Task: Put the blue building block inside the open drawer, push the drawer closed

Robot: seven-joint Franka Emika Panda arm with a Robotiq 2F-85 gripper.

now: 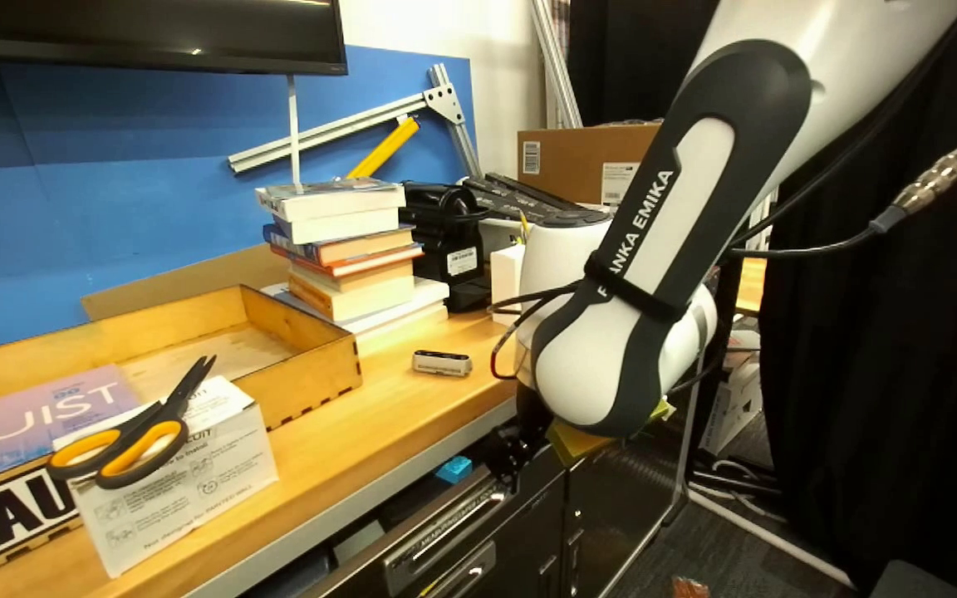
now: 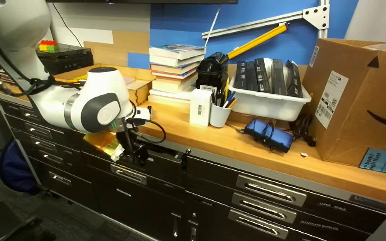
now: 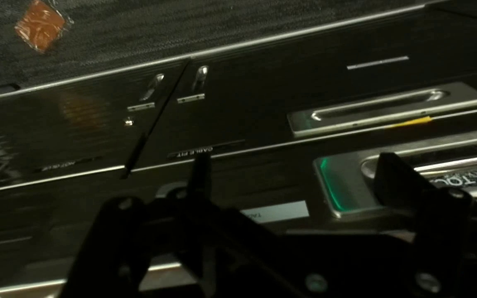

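The blue building block (image 1: 453,469) shows in an exterior view inside the open drawer, behind its front; the wrist view does not show it. The open drawer (image 1: 445,525) sticks out a little from under the worktop, and its dark front (image 2: 166,169) shows in an exterior view. My gripper (image 1: 510,455) hangs at the drawer's front, beyond the block in that view. It also shows in an exterior view (image 2: 136,156). In the wrist view my gripper (image 3: 296,165) has its fingers wide apart, with nothing between them, over the drawer front with its handle (image 3: 346,186). Whether it touches the drawer I cannot tell.
A wooden worktop (image 1: 412,407) overhangs the drawer. On it stand a white box with scissors (image 1: 188,473), a wooden tray (image 1: 304,390), stacked books (image 1: 354,291) and a small white device (image 1: 442,363). A handle (image 3: 387,109) belongs to the panel below the drawer.
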